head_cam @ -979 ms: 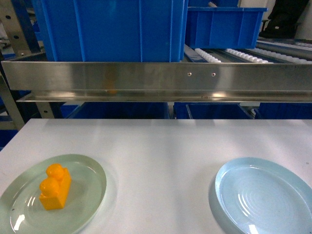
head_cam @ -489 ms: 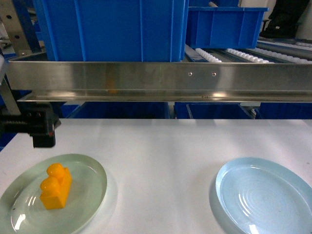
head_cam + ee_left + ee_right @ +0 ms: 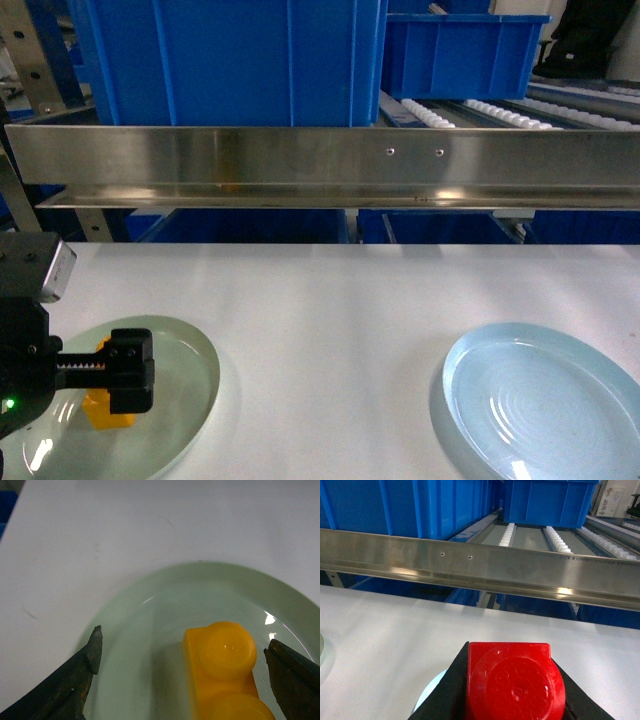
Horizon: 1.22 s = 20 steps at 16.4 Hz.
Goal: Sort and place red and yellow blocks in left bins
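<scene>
My left gripper [image 3: 182,652] hangs over the green plate [image 3: 150,615] with its jaws spread wide, one tip off the plate's left edge and the other at the right, and the yellow brick [image 3: 225,670] lies between them but nearer the right jaw, not yet touched. From the head camera the gripper body hides most of the brick [image 3: 100,410]; only a bit of orange shows under it on the plate [image 3: 190,370]. My right gripper [image 3: 512,690] is pinched on the red block [image 3: 512,685], whose stud faces the wrist camera; it is held above the white table [image 3: 395,630], near the blue plate [image 3: 540,400], though this arm is out of the head camera's sight. So I judge the step in hand is the pickup of the yellow brick. Next I need to shift a little toward the brick so it sits centred, come down until the jaws straddle its sides, and close. After that both blocks must go to the left bins, well apart from the plates.
</scene>
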Available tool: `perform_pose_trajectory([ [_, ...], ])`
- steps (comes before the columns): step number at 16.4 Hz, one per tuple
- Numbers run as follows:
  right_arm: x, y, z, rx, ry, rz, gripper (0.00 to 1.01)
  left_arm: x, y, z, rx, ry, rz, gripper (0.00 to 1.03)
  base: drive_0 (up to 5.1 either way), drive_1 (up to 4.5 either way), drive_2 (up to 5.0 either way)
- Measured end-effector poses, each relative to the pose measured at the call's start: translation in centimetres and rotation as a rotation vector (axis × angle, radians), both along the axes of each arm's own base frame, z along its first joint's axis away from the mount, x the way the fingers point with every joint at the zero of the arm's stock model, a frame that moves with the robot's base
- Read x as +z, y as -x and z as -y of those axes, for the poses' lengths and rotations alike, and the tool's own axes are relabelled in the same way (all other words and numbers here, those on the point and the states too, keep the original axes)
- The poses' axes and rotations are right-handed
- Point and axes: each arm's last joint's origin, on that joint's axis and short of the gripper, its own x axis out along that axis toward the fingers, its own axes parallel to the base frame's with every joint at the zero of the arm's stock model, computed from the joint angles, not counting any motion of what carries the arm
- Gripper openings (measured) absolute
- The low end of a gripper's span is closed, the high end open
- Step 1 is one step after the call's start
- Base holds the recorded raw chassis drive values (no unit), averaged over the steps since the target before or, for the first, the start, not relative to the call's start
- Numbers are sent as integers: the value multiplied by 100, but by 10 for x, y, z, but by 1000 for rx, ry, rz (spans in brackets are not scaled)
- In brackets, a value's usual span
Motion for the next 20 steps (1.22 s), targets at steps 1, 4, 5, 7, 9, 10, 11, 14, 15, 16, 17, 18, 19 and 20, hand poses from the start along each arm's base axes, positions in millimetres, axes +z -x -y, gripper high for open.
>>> perform_pose_trajectory([
  [1,0,0,0,0,0,0,27,-4,0,0,-2,7,1,98,0,0,0],
  [4,0,0,0,0,0,0,27,-19,-2,0,14,22,-17,73,0,0,0],
  [5,0,0,0,0,0,0,27,-23,-3,0,29,31,-36,62,0,0,0],
  [7,0,0,0,0,0,0,27,-25,-3,0,42,48,-29,40,0,0,0],
  [9,0,0,0,0,0,0,27,-24,-4,3,38,57,-22,28,0,0,0],
  [10,0,0,0,0,0,0,27,-23,-3,5,31,57,-30,28,0,0,0],
  [11,0,0,0,0,0,0,27,-17,-3,5,24,58,-18,28,0,0,0],
  [14,0,0,0,0,0,0,27,37,2,-4,-19,101,103,28,0,0,0],
  [15,0,0,0,0,0,0,27,60,6,-11,-21,113,160,28,0,0,0],
  [16,0,0,0,0,0,0,27,83,12,-19,-27,122,215,28,0,0,0],
  [17,0,0,0,0,0,0,27,105,20,-28,-25,124,276,27,0,0,0],
  [18,0,0,0,0,0,0,27,130,32,-38,-15,125,336,27,0,0,0],
  [19,0,0,0,0,0,0,27,151,44,-46,-12,129,393,27,0,0,0],
  [20,0,0,0,0,0,0,27,166,53,-46,-23,119,456,27,0,0,0],
])
